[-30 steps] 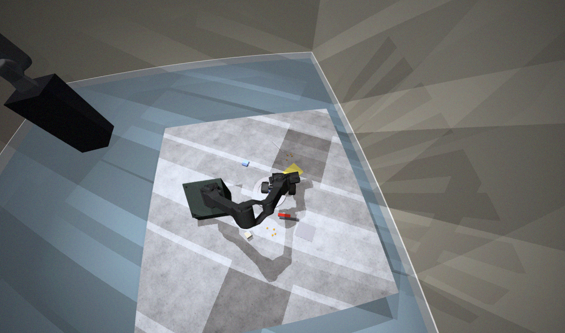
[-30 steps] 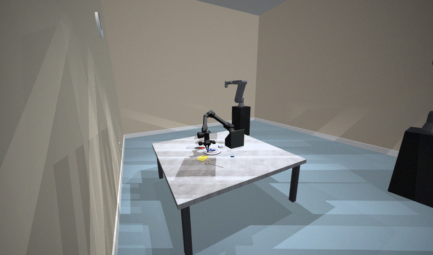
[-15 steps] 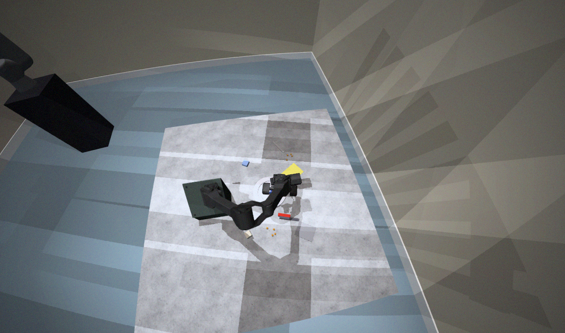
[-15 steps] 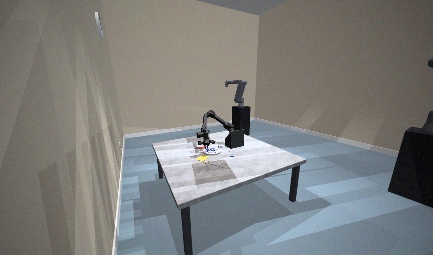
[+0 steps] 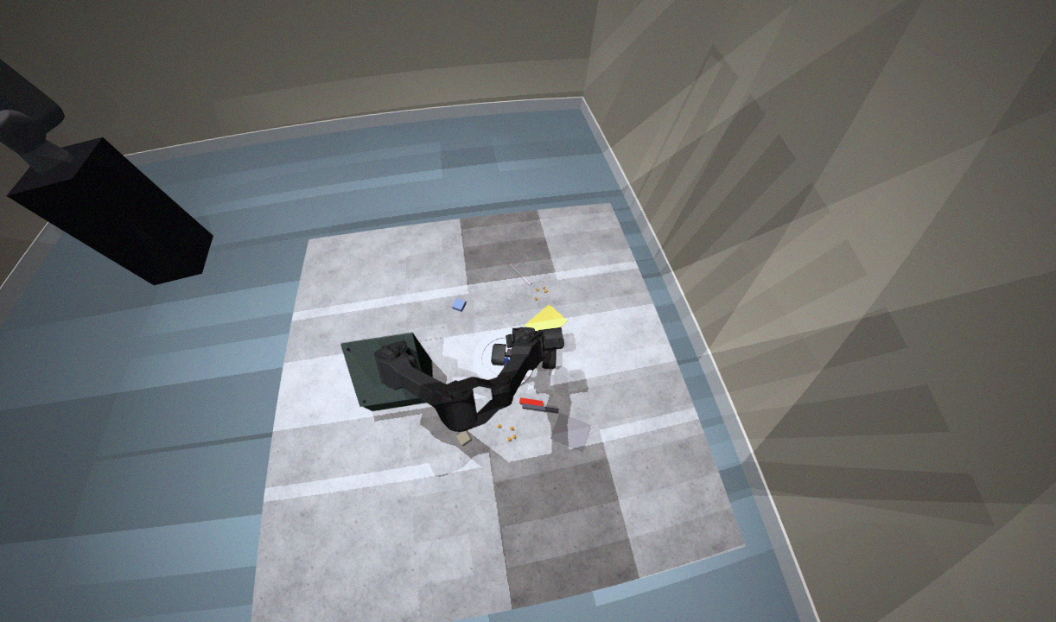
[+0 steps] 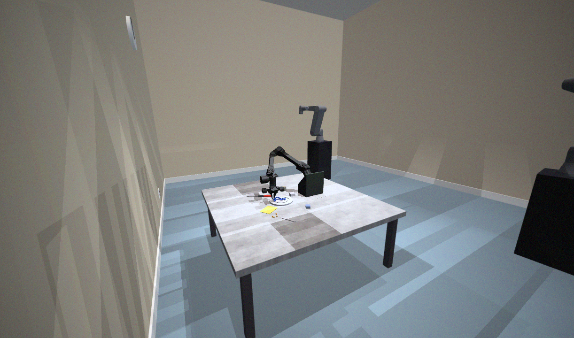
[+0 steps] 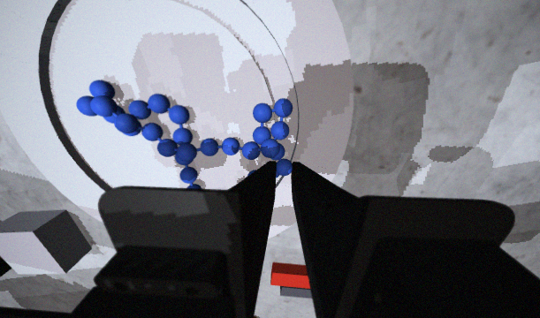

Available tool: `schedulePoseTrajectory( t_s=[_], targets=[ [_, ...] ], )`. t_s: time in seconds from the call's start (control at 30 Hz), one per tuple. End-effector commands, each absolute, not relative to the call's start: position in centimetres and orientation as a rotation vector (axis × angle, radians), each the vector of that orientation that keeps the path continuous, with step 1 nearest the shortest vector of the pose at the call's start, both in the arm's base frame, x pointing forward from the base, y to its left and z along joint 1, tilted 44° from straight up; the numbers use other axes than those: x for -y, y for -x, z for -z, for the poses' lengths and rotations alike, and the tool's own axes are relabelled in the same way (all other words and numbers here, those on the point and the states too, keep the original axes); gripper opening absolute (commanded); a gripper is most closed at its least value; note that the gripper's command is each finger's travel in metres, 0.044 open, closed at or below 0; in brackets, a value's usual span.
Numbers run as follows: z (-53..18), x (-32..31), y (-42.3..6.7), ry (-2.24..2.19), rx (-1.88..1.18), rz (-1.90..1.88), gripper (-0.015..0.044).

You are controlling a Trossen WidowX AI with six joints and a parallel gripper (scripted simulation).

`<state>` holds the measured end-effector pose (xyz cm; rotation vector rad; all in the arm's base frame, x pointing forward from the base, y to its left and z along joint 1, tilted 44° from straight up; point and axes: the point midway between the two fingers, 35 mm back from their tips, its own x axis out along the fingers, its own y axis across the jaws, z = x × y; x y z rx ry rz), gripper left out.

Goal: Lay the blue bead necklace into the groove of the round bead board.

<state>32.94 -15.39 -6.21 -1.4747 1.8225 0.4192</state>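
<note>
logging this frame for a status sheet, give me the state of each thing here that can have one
gripper: jaws shut on the blue bead necklace, low over the board
blue bead necklace: bunched in loops on the board's flat middle, one end pinched, not in the groove
round bead board: flat on the table, its groove bare where visible
red block: lying on the table, untouched
grey cube: resting beside the board

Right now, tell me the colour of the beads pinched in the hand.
Solid blue; the bead necklace shows best in the wrist view.
</note>
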Motion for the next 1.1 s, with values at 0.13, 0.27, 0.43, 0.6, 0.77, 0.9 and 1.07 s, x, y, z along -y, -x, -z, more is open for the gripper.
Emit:
schedulePoseTrajectory(
  t_s=[0.13,0.27,0.43,0.6,0.77,0.9,1.07],
  targets=[
    [6.19,15.38,-32.92,1.474,-1.823,-0.420,0.0157],
    [6.19,15.38,-32.92,1.474,-1.823,-0.420,0.0263],
    [5.95,15.02,-32.92,1.474,-1.824,-0.424,0.0394],
    [5.64,14.57,-33.00,1.475,-1.826,-0.431,0.0440],
    [5.51,14.44,-33.01,1.473,-1.827,-0.431,0.0440],
    [5.51,14.44,-33.01,1.473,-1.827,-0.431,0.0440],
    [5.51,14.44,-33.01,1.473,-1.827,-0.431,0.0440]
  ],
)
